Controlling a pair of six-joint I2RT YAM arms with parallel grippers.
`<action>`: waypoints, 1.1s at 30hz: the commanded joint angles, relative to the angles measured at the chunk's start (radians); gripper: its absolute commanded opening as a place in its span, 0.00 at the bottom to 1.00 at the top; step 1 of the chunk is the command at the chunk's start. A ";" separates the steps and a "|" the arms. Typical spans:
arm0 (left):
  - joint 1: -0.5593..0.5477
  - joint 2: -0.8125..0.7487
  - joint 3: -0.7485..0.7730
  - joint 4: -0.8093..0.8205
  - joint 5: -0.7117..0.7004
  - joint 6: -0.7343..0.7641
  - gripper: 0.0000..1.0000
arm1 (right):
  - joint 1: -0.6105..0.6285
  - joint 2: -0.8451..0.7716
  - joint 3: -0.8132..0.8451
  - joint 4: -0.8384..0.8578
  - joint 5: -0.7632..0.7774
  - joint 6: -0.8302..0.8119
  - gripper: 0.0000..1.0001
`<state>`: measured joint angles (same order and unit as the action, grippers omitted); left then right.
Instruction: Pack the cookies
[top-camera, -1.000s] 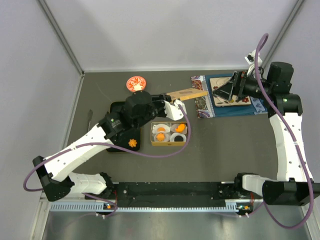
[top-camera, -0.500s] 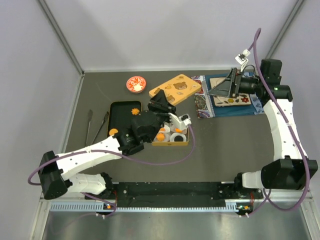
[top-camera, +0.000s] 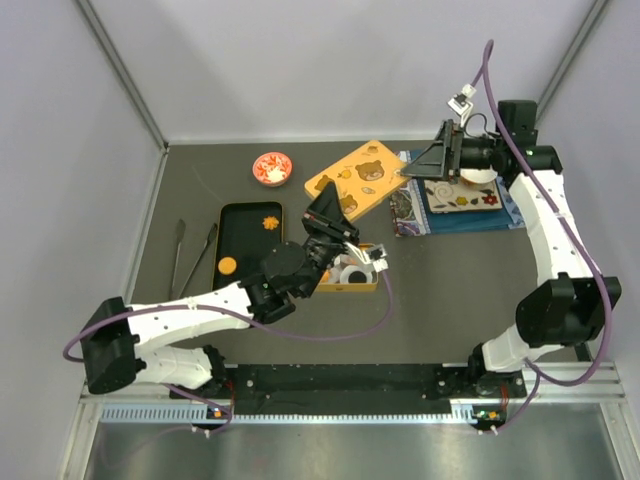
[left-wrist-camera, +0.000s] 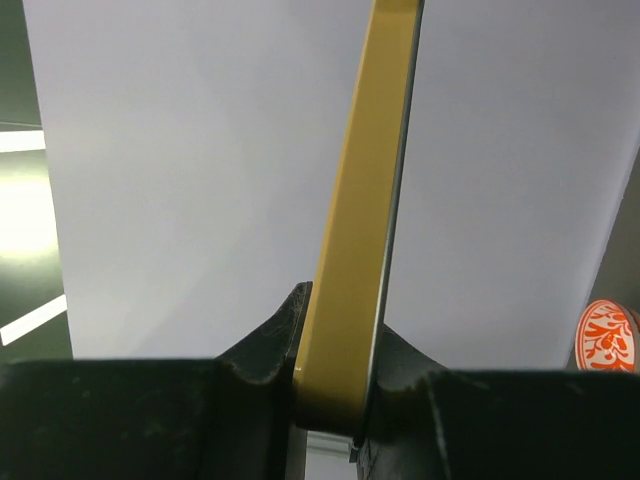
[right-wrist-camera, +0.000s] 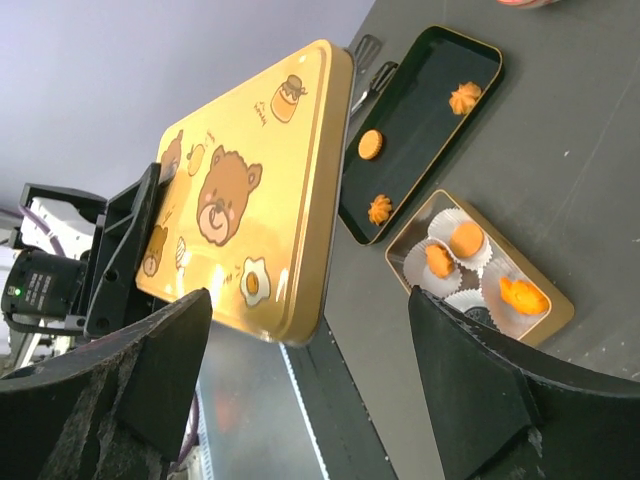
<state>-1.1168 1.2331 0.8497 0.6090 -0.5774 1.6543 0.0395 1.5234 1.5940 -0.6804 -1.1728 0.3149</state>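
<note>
A golden lid (top-camera: 360, 177) printed with bears hangs tilted above the table, and my left gripper (top-camera: 325, 207) is shut on its lower edge. The left wrist view shows that edge (left-wrist-camera: 350, 290) pinched between the jaws. My right gripper (top-camera: 415, 168) is open just off the lid's right end, and the lid's corner (right-wrist-camera: 290, 325) lies ahead between the fingers without touching them. Orange cookies (right-wrist-camera: 467, 238) sit in white paper cups in the gold box (right-wrist-camera: 553, 318). Others (right-wrist-camera: 371, 143) lie on the black tray (right-wrist-camera: 420, 120). From above, my left arm hides most of the box (top-camera: 365, 285).
A small red bowl (top-camera: 272, 168) stands at the back left. Metal tongs (top-camera: 190, 255) lie left of the black tray (top-camera: 245, 212). A patterned blue cloth (top-camera: 510, 212) carrying a wooden board (top-camera: 460, 198) lies under my right arm.
My left arm has turned the lid until its printed face shows. The right gripper has moved left off the wooden board to the lid's end.
</note>
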 joint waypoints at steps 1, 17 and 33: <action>-0.015 0.017 -0.008 0.147 0.002 0.053 0.00 | 0.034 0.040 0.072 0.024 -0.033 -0.005 0.80; -0.040 0.071 -0.009 0.181 0.007 0.081 0.02 | 0.118 0.144 0.164 0.025 -0.111 -0.016 0.41; -0.002 0.029 0.006 0.043 -0.061 -0.077 0.61 | 0.074 0.101 0.165 0.025 -0.130 -0.005 0.02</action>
<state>-1.1435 1.3113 0.8276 0.6350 -0.6212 1.6733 0.1345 1.6562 1.7168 -0.6815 -1.3266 0.3557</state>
